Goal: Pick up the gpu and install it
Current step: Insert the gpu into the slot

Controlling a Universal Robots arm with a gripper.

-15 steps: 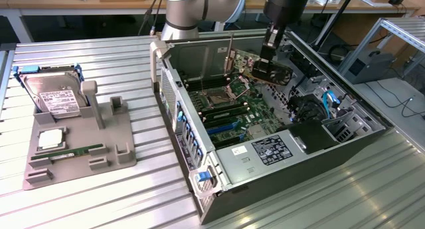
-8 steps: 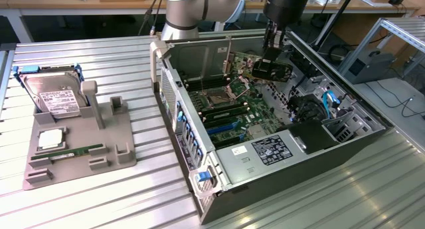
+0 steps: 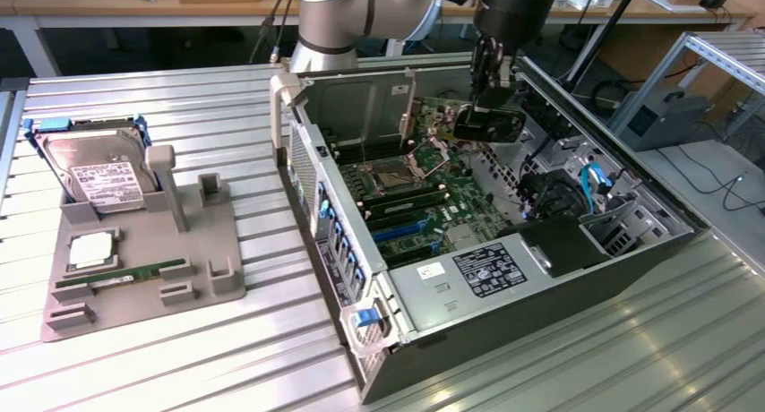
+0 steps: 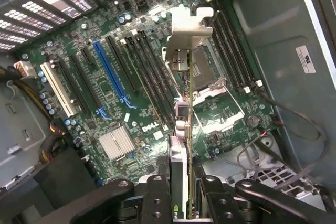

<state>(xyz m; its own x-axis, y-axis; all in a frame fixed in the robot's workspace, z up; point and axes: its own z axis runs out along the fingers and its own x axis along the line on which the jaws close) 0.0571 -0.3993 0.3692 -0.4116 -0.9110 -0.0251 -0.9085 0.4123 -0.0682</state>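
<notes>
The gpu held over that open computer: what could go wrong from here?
1. The fingers grip the thin gpu by one edge, so it might tilt or slip.
2. The slots on the motherboard lie close together; a small misalignment could land the card beside the right one.
3. Its silver bracket could catch on the case wall.

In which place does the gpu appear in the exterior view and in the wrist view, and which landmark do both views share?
Exterior view: the gpu hangs from the gripper above the motherboard.
Wrist view: the gpu stands edge-on between the gripper's fingers, silver bracket at its far end.
Shared landmark: the CPU socket.
</notes>
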